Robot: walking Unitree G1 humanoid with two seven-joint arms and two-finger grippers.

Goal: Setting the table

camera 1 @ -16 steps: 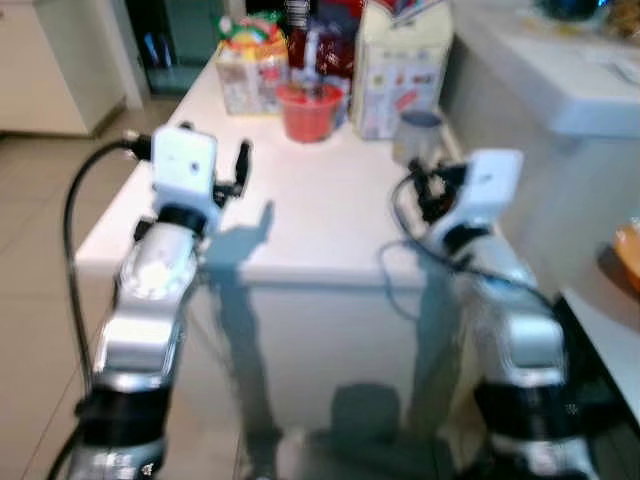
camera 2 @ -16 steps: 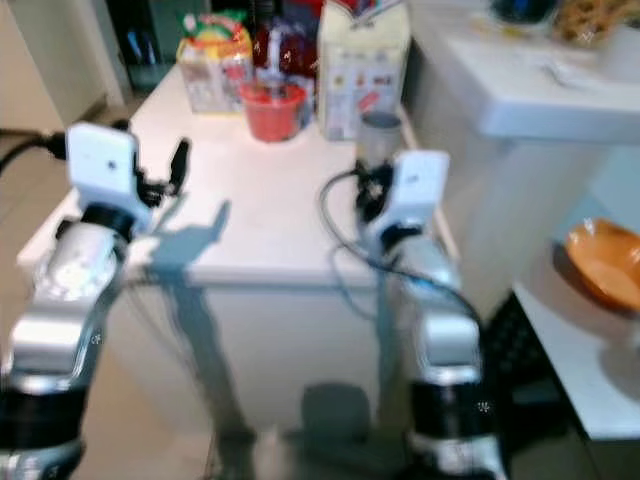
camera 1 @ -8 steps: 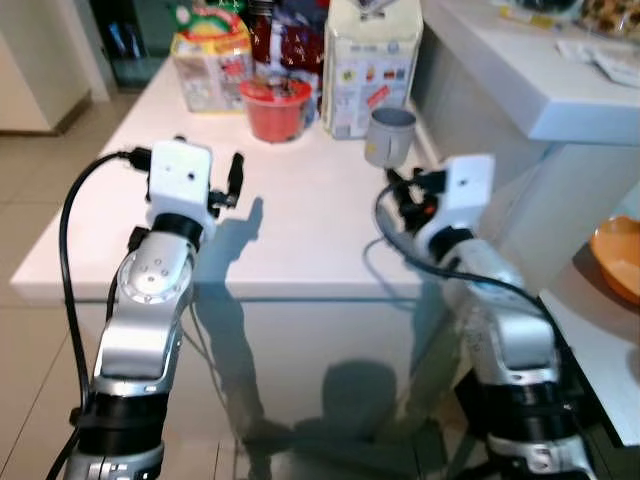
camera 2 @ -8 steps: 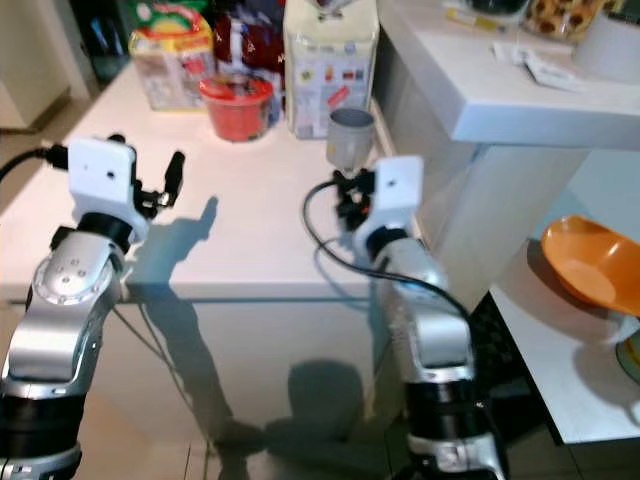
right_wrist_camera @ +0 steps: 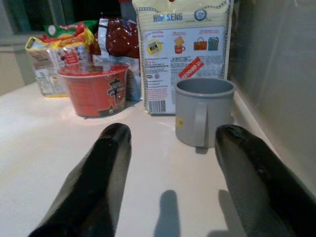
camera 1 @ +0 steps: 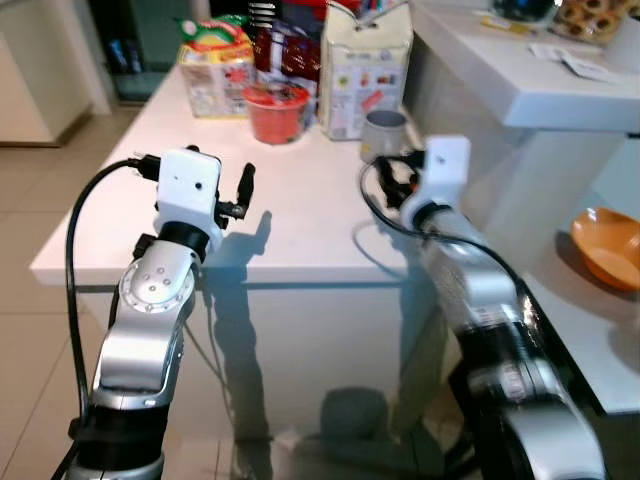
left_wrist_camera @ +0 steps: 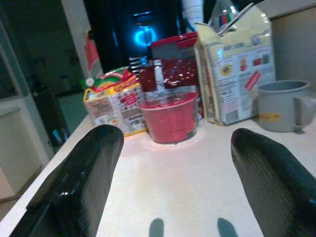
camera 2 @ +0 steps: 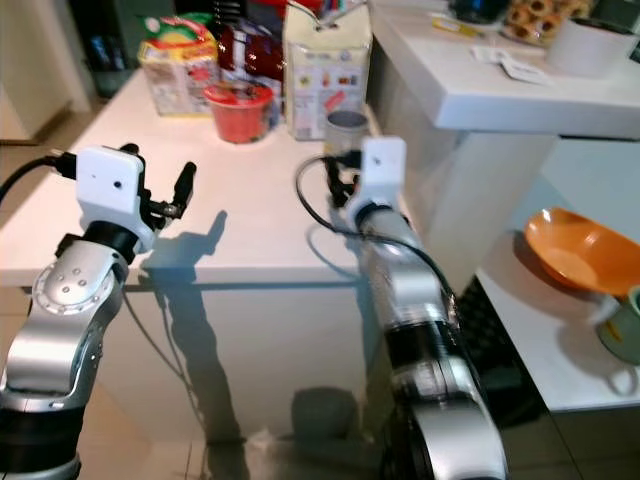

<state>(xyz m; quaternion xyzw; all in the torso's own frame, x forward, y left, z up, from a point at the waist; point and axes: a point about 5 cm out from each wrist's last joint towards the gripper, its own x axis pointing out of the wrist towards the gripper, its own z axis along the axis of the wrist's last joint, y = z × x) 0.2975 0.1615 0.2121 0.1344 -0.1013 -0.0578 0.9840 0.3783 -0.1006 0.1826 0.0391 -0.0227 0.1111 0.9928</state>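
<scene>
Tall cream food bag (right_wrist_camera: pixel 183 47): top band reads "HUP SENG". Smaller print, barcode and red diagonal label below, not legible.

Red instant-noodle bowl (right_wrist_camera: pixel 95 91): one large black character, "辛", on its side.

Yellow-and-red packets (right_wrist_camera: pixel 55 57) beside it: printing too small to read.

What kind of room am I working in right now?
Most likely a home kitchen or dining corner: a white table carrying an instant noodle bowl, food packets and a grey mug, beside a white counter.
</scene>
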